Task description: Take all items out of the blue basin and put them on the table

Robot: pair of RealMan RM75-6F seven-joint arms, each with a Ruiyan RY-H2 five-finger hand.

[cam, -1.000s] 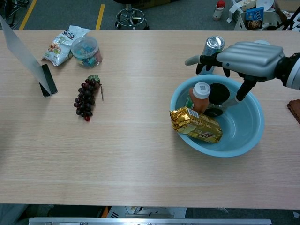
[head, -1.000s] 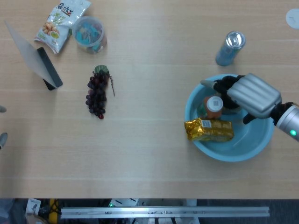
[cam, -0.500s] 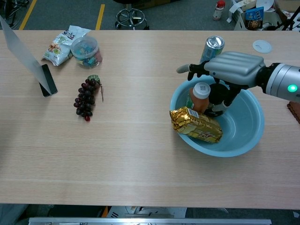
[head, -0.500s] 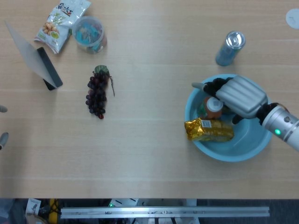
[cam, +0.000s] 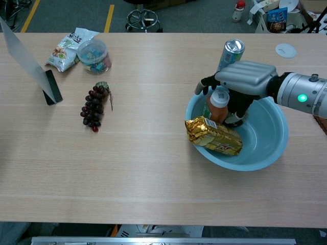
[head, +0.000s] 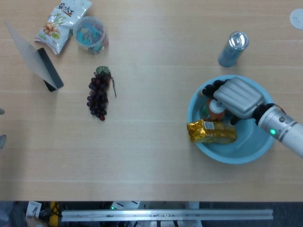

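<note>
Blue basin point(head: 258, 151) point(cam: 271, 148) is seen on the table point(head: 156, 151) point(cam: 153, 173) at the right side, with a gold foil packet point(head: 211, 132) point(cam: 213, 136) leaned over its near-left rim and an orange bottle with a white cap point(head: 217, 108) point(cam: 217, 104) stood upright inside. A dark round item point(cam: 236, 120) is glimpsed behind the bottle, mostly hidden. Right hand point(head: 234, 96) point(cam: 242, 80) is lowered into the basin, fingers curved around the bottle's top; whether the bottle is actually gripped cannot be told. Only fingertips of the left hand point(head: 2, 126) are seen at the far left edge of the head view, so its state cannot be told.

A blue can point(head: 233, 48) point(cam: 230, 54) is stood just beyond the basin. Grapes point(head: 98, 96) point(cam: 93, 106) are laid left of centre. A snack bag point(head: 61, 23) point(cam: 69, 47), a clear tub point(head: 90, 34) point(cam: 93, 55), and a phone point(head: 49, 68) point(cam: 52, 86) against a grey stand point(head: 29, 49) point(cam: 23, 51) are grouped at far left.
</note>
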